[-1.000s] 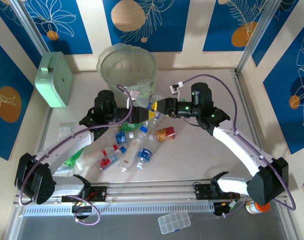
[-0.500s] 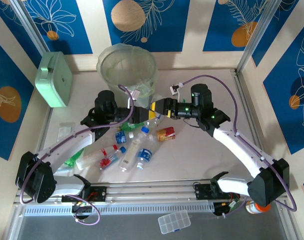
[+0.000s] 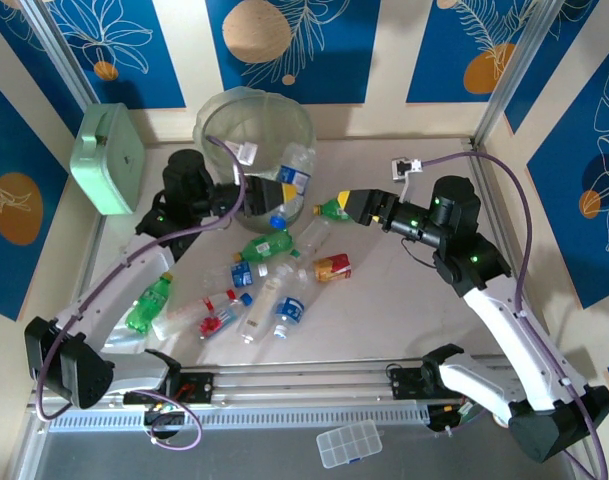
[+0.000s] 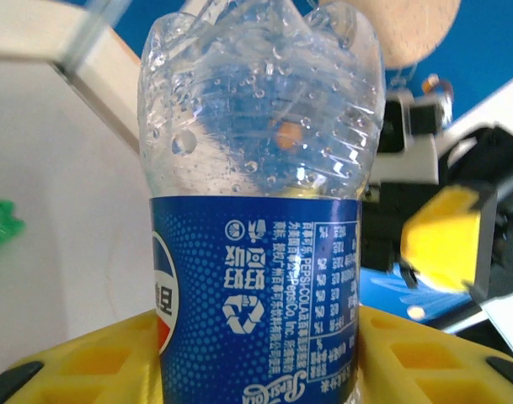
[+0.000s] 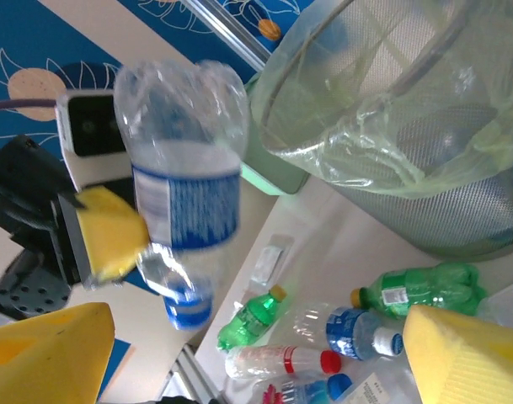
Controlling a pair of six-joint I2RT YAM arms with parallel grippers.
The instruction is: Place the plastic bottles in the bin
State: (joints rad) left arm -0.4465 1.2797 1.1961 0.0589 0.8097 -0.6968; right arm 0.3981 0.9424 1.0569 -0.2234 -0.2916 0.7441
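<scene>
Left claw [image 3: 276, 195] clamps clear blue-labelled plastic bottle [image 3: 295, 172] at label band, cap down, just beside translucent grey-green round bin [image 3: 216, 112] near surface's [image 3: 384, 290] far edge. Right claw [image 3: 352, 207] wide open, empty. Likely light, crushable, slick.

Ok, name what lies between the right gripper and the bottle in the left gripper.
Top view: a green bottle lies between the right gripper and the held bottle.
</scene>
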